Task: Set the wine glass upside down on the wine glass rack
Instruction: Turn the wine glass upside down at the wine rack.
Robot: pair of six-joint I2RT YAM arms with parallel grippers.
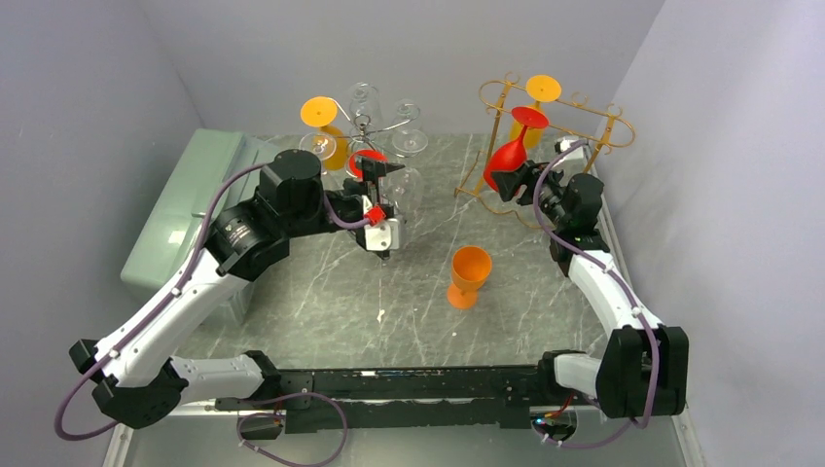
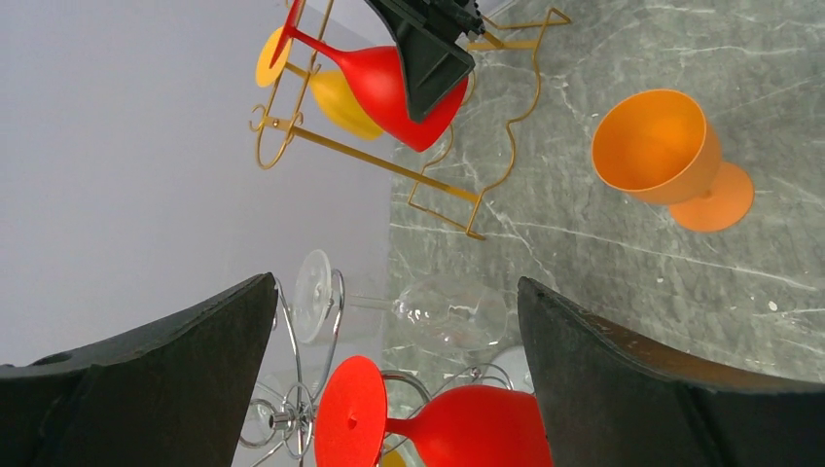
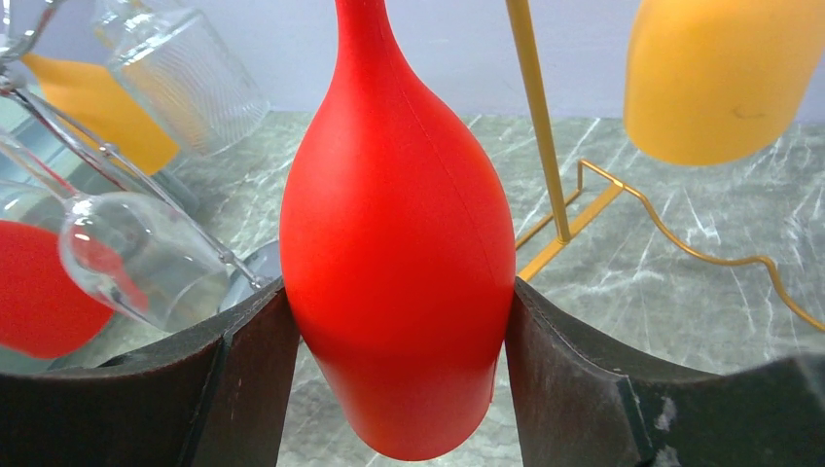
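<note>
Right tool [image 3: 399,389] of mine pinches the red wine glass [image 3: 399,224] by its bowl, rim down, stem pointing up and away toward the gold rack [image 3: 530,117] just behind; left tool [image 2: 394,321] hangs spread, farther off.

We're in a robot lab test cell, not a home. We see plain grey partition walls [image 1: 97,97] boxing in a marble-look tabletop [image 1: 321,302]. The left arm [image 1: 185,292] and right arm [image 1: 598,282] sit on a black base rail [image 1: 409,384], with purple cables [image 1: 58,418] running loose. Staged props: an orange plastic goblet [image 1: 470,276], a gold wire rack [image 1: 584,117], a silver wire rack [image 1: 365,126].
</note>
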